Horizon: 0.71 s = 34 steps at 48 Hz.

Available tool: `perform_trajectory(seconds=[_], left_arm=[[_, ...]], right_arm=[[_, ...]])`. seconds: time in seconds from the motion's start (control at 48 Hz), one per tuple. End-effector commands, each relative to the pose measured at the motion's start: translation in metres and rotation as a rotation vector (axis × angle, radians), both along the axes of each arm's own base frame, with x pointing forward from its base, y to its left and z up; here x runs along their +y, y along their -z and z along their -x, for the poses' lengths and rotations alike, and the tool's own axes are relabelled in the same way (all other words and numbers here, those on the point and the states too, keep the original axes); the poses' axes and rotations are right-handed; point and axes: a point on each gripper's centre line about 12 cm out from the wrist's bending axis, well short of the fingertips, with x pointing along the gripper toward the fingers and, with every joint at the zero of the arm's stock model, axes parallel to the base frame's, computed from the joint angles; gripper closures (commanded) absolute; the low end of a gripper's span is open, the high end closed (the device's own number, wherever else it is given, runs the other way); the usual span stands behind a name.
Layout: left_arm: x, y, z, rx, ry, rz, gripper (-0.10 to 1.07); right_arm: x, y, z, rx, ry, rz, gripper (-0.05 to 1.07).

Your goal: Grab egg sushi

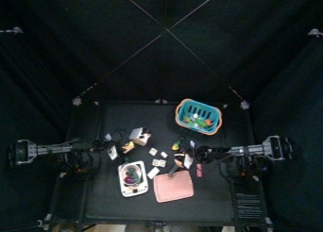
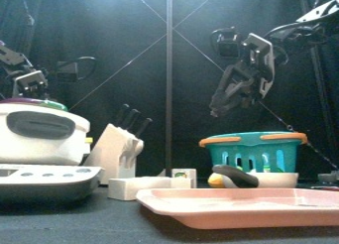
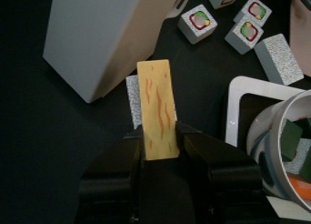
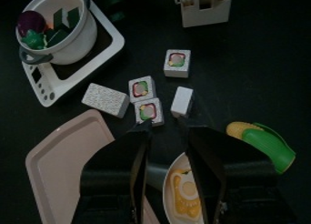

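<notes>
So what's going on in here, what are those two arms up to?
Two robot arms are sorting toy food on a black table. The right arm's fingers, raised above the table, are open and empty. The left arm's fingers hold a tan streaked slab. Below lie sushi rolls, a pink tray and a teal basket.

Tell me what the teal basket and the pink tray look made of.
Teal basket: likely moulded plastic, going by its even colour, slotted walls and slight sheen. Pink tray: probably plastic too, with a smooth, fairly matt surface and a rounded raised rim.
</notes>
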Motion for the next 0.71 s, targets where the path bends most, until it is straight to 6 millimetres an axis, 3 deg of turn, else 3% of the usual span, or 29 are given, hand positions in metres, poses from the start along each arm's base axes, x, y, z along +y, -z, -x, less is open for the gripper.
perform_trajectory(seconds=[0.0, 0.438, 0.688], left_arm=[[0.001, -0.005, -0.003, -0.017, 0.001, -0.006, 0.45], [-0.004, -0.009, -0.008, -0.035, 0.022, -0.002, 0.45], [-0.018, -0.026, -0.024, -0.099, 0.087, -0.003, 0.45]], right_arm=[[-0.001, -0.006, -0.001, -0.020, 0.000, -0.001, 0.32], [-0.001, -0.001, -0.002, -0.005, -0.004, 0.006, 0.32], [-0.001, -0.004, -0.001, -0.014, -0.008, 0.013, 0.32]])
